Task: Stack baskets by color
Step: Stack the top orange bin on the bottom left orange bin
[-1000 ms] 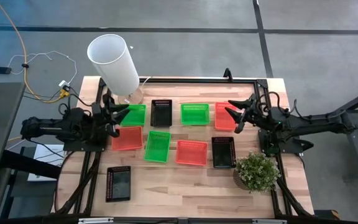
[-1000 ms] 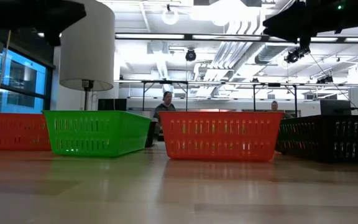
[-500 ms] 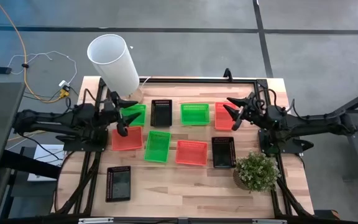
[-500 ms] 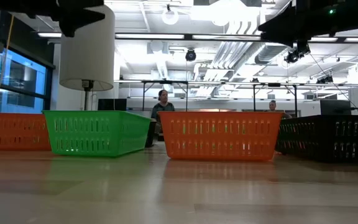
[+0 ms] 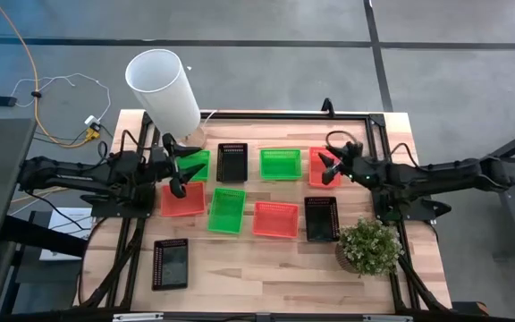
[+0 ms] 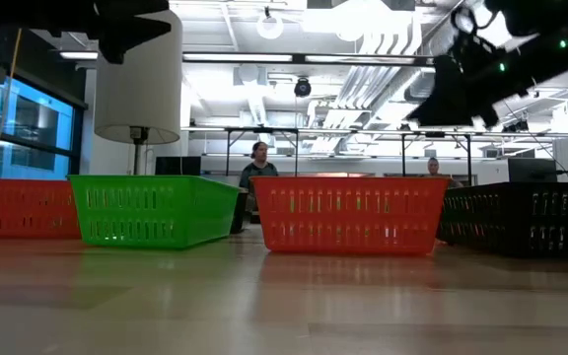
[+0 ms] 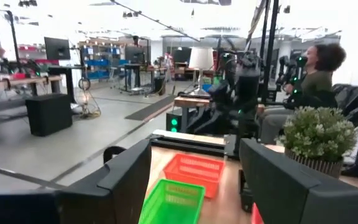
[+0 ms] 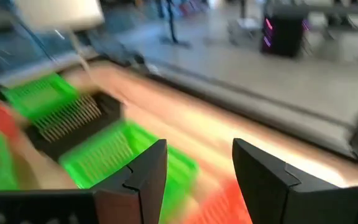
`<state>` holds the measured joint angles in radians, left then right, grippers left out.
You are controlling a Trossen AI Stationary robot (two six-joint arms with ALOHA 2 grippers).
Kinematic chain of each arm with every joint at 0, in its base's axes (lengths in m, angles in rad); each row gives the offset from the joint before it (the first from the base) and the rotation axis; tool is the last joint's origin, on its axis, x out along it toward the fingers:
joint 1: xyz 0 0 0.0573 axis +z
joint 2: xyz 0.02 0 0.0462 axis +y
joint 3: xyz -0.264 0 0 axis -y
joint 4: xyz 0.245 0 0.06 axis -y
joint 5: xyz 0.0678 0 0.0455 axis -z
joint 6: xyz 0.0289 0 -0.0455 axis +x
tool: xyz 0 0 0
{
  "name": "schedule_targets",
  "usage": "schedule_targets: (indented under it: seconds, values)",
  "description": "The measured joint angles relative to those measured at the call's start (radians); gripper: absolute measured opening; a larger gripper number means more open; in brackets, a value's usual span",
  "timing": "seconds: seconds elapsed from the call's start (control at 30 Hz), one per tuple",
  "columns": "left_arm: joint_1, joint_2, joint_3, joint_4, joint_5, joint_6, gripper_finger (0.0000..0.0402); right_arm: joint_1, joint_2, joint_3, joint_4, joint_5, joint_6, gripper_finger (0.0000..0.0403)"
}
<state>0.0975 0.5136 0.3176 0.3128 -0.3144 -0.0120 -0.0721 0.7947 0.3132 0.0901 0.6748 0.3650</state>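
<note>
Nine shallow rectangular baskets of perforated plastic mesh spread singly over the pale wooden counter [image 5: 266, 259], none nested in another, each seemingly empty. Upper row, left to right in the high view: green basket [image 5: 195, 165] partly under the left pincer [image 5: 176, 166], black basket [image 5: 232, 162], green basket [image 5: 280, 164], red basket [image 5: 321, 168] partly under the right pincer [image 5: 327, 167]. Lower row: red basket [image 5: 183, 200], green basket [image 5: 226, 209], red basket [image 5: 275, 219], black basket [image 5: 321, 218]. Ninth, a black basket [image 5: 170, 264], apart at lower left of the frame. Slotted upright walls plain in the low view, flaring a little toward the rim. Left pincer spread wide over the upper-left green basket, gripping nothing. Right pincer parted above the upper-right red basket, fingers clear of it in the wrist view, holding nothing. Tall smooth white cylinder [image 5: 164, 89] at upper left; bushy potted plant [image 5: 369, 247] at lower right
</note>
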Motion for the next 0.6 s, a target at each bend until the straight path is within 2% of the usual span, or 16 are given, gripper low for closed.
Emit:
schedule_targets:
  seconds: [0.13, 0.23, 0.47, 0.6]
  values:
    - [0.0, 0.008, 0.0, -0.023, 0.051, -0.068, 0.0234, 0.0, -0.003, 0.049, -0.299, 0.05, 0.219, 0.017]
    - [0.0, 0.019, 0.0, -0.009, 0.06, -0.088, 0.0234, 0.0, -0.003, 0.139, -0.517, 0.048, 0.333, 0.017]
    - [0.0, 0.035, 0.0, 0.018, 0.082, -0.093, 0.0234, -0.016, 0.077, 0.299, -0.74, 0.081, 0.417, 0.017]
    - [0.0, 0.048, 0.0, 0.005, 0.087, -0.111, 0.0234, -0.054, 0.191, 0.323, -0.897, 0.054, 0.579, 0.017]
